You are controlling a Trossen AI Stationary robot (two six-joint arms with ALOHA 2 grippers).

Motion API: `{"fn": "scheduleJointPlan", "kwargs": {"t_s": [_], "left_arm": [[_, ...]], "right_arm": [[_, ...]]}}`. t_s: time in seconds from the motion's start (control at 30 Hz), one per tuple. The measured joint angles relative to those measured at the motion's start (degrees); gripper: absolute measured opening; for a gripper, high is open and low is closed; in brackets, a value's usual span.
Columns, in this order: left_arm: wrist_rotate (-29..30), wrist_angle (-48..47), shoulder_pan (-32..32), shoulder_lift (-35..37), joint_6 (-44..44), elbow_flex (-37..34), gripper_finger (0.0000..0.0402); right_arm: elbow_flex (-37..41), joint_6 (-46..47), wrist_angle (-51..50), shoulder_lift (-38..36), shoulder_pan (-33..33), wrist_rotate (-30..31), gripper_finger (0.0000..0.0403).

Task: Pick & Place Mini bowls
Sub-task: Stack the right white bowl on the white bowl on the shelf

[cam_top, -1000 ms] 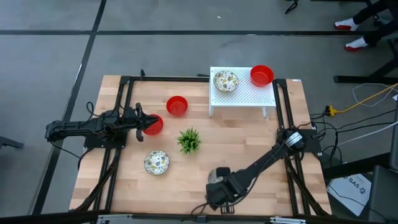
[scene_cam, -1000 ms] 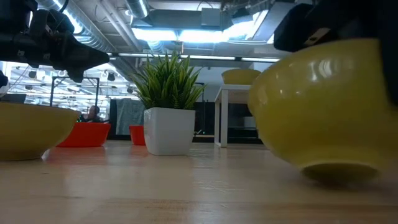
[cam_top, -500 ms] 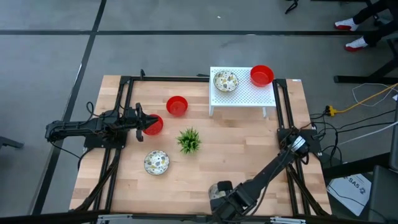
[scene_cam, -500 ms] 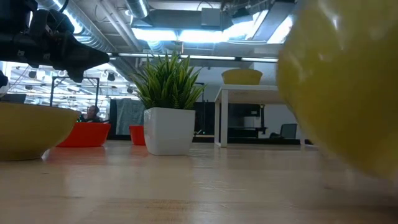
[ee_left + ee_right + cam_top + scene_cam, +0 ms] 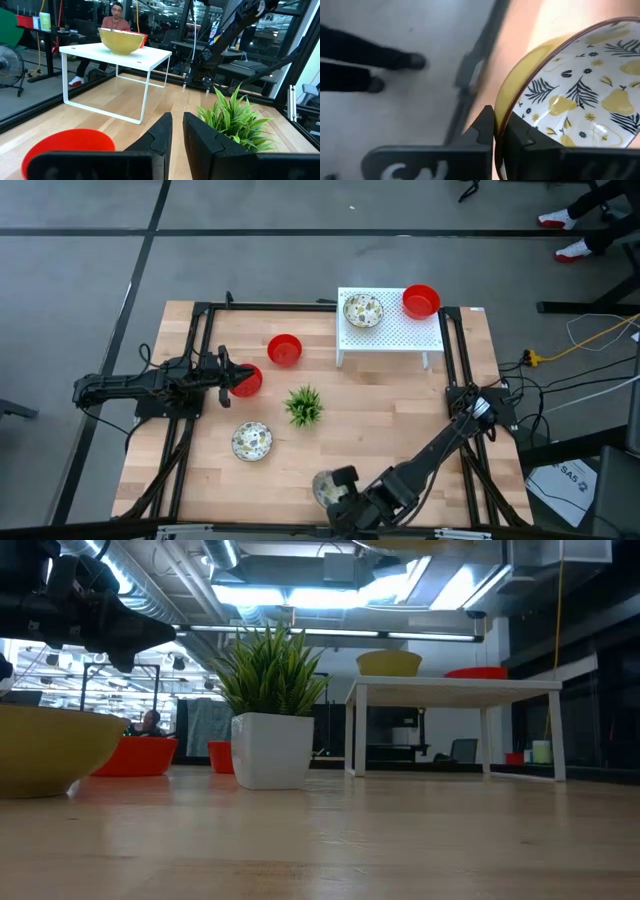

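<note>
My right gripper [image 5: 338, 492] is at the table's near edge, shut on a cream patterned mini bowl [image 5: 327, 488] with a yellow outside [image 5: 570, 95]. My left gripper [image 5: 228, 376] waits at the left, fingers slightly open, raised beside a red bowl [image 5: 246, 381] that sits on its base. A second red bowl [image 5: 285, 349] and a patterned bowl [image 5: 252, 441] rest on the table. One patterned bowl [image 5: 363, 310] and one red bowl [image 5: 421, 301] stand on the white rack [image 5: 395, 335]. My right gripper pinches the patterned bowl's rim [image 5: 501, 112], one finger on the yellow outer wall and one finger [image 5: 530, 140] on the patterned inside. The bowl is lifted clear of the table; only a yellow sliver [image 5: 400, 543] shows at the top of the low view.
A small green plant in a white pot [image 5: 304, 406] stands mid-table, between the bowls. The white rack [image 5: 455, 690] stands on thin legs at the far right. Black frame rails [image 5: 190, 360] run along both sides. A person's legs [image 5: 365, 70] show beyond the near edge.
My right gripper has carried the patterned bowl from the table toward the near edge and a little left, lifting it clear. In the low view the bowl grew large, then rose out of the top of the picture.
</note>
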State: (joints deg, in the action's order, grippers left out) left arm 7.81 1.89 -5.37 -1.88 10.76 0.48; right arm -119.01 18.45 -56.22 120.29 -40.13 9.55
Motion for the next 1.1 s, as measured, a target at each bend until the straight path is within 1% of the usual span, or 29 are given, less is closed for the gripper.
{"fn": "scheduleJointPlan", "kwargs": {"t_s": [0.1, 0.2, 0.47, 0.57, 0.83, 0.93, 1.1], "left_arm": [[0.0, 0.0, 0.0, 0.0, 0.0, 0.0, 0.0044], [0.0, 0.0, 0.0, 0.0, 0.0, 0.0, 0.0044], [0.0, 0.0, 0.0, 0.0, 0.0, 0.0, 0.004], [0.0, 0.0, 0.0, 0.0, 0.0, 0.0, 0.0042], [0.0, 0.0, 0.0, 0.0, 0.0, 0.0, 0.0043], [0.0, 0.0, 0.0, 0.0, 0.0, 0.0, 0.0042], [0.0, 0.0, 0.0, 0.0, 0.0, 0.0, 0.0041]], "right_arm": [[-3.6, -3.2, -1.2, 0.0, 1.6, 3.2, 0.0014], [-6.8, -6.9, -1.9, 0.0, 3.4, 5.2, 0.0014], [-12.2, -13.0, -2.4, 0.0, 9.1, 5.9, 0.0014], [-13.8, -14.7, -2.4, 0.0, 11.2, 7.1, 0.0014], [-16.0, -20.3, -2.0, -0.1, 15.4, 11.2, 0.0014], [-16.0, -20.7, -1.5, -0.1, 17.0, 12.5, 0.0014], [-16.0, -20.7, -0.1, -0.1, 19.5, 12.6, 0.0014]]}}
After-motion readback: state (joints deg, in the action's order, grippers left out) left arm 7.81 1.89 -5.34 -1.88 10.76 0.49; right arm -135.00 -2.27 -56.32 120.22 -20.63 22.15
